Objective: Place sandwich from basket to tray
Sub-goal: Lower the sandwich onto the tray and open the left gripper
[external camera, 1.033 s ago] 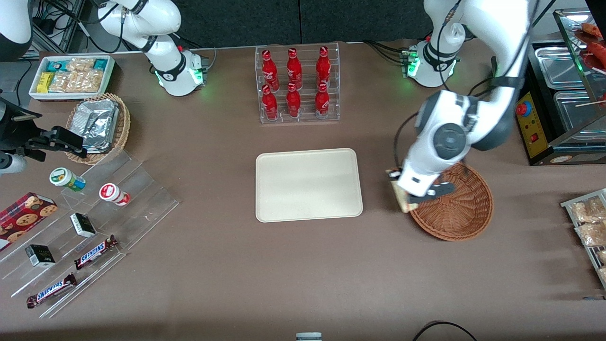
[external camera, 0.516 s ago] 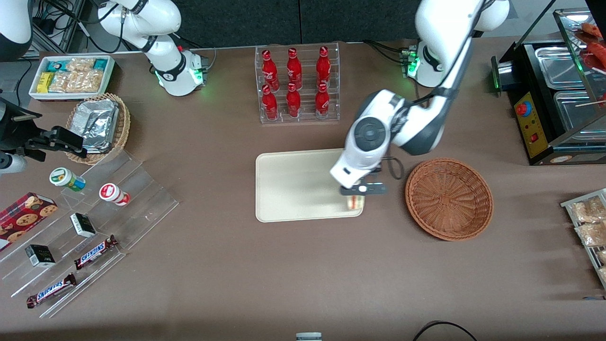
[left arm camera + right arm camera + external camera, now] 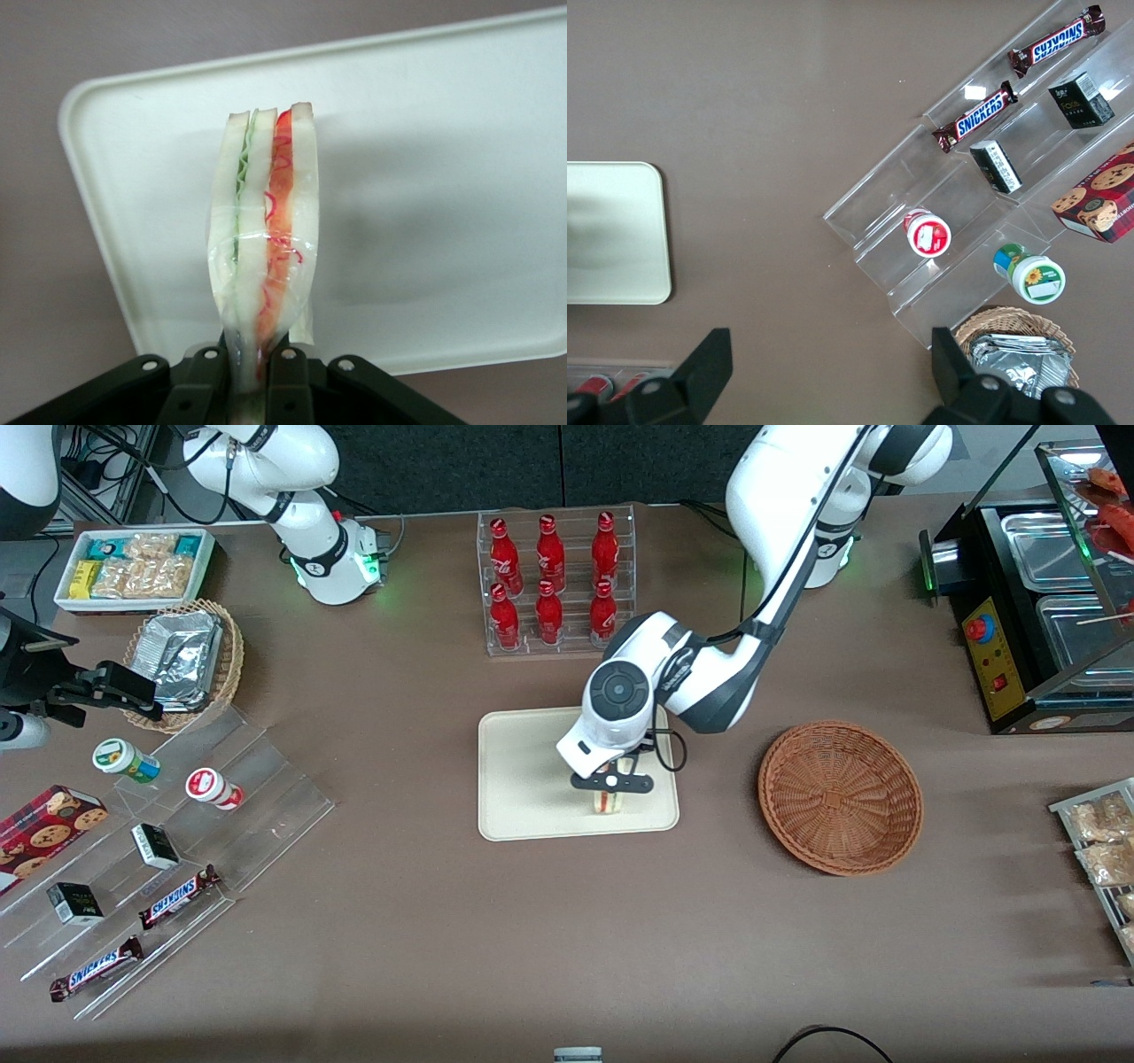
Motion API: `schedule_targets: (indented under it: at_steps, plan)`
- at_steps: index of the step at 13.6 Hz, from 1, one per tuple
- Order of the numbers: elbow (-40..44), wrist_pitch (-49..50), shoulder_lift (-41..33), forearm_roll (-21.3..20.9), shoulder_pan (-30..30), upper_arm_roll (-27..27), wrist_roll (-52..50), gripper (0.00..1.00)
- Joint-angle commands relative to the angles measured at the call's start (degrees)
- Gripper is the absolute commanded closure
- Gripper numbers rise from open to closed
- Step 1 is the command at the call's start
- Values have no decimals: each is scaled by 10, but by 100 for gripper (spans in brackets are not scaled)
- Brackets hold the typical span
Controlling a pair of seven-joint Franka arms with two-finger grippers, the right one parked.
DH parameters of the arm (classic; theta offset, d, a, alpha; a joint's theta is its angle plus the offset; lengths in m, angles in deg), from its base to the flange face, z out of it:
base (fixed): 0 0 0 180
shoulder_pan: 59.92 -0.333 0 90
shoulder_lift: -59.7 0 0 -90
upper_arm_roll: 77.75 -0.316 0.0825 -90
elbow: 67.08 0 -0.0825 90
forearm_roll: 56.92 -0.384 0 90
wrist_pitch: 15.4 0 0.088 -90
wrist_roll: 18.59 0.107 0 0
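Since half a second ago, gripper (image 3: 611,784) has travelled further over the tray (image 3: 523,779) — away from the basket (image 3: 840,797). Fingers (image 3: 285,390) clamped on the sandwich (image 3: 264,243), held edge-up above the tray's nearer part.

1 sandwich (image 3: 608,801), 1 tray (image 3: 532,779), 2 wicker baskets: reddish-brown basket (image 3: 840,797), tan basket (image 3: 226,669). 6 red bottles (image 3: 554,580), 2 Snickers bars (image 3: 133,930), 2 small dark boxes (image 3: 115,872), 2 round tubs (image 3: 168,775), 1 cookie box (image 3: 44,828). 1 gripper (image 3: 611,783) on the working arm.
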Motion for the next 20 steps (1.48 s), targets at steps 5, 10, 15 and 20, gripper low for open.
schedule_targets:
  at_steps: [5,10,15,20]
  plan:
    - [60,16,61,7,27,-2,-61,100]
    - [62,13,66,7,27,-2,-69,0]
    - [60,17,58,-1,35,-4,-67,0]
    - [58,81,8,-2,28,-20,-68,0]
